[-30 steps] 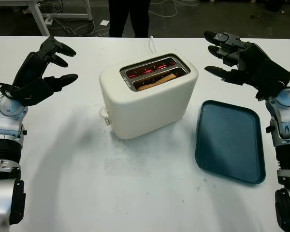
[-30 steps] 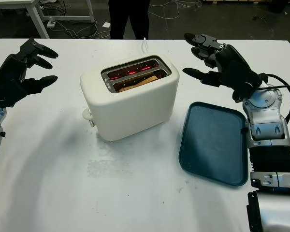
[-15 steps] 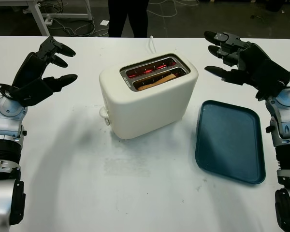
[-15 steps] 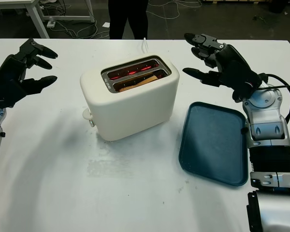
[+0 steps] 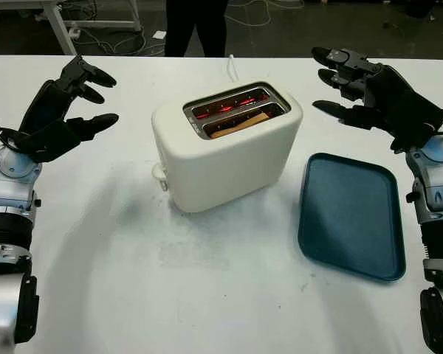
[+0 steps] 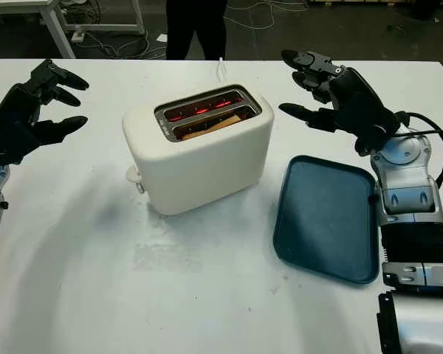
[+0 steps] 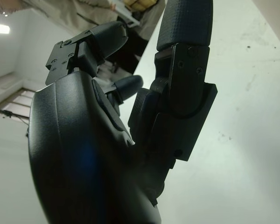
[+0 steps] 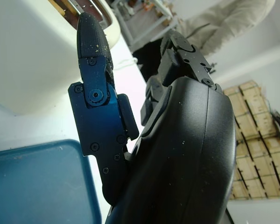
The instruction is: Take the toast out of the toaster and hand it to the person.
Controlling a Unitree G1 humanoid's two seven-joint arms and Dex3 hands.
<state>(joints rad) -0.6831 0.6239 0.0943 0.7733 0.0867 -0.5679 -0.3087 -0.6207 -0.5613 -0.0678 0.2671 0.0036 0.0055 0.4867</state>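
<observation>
Both hands, left hand [image 5: 55, 118] partly open and right hand [image 5: 376, 96] wide open, flank the cream plastic toaster [image 5: 225, 147], fingers empty; probably next, pinch the brown toast slice [image 5: 240, 124].

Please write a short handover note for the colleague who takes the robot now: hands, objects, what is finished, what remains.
Left hand: partly open, raised over the table left of the toaster.
Right hand: open, raised right of the toaster, beyond the tray.
Cream two-slot plastic toaster: mid-table, elements glowing red.
Brown toast slice: sits low in the nearer slot, untouched.
Dark teal rectangular tray: right of the toaster, nothing on it.
Person: standing at the far edge of the table.
Done: nothing yet.
Left: take out the toast, hand it over.
</observation>
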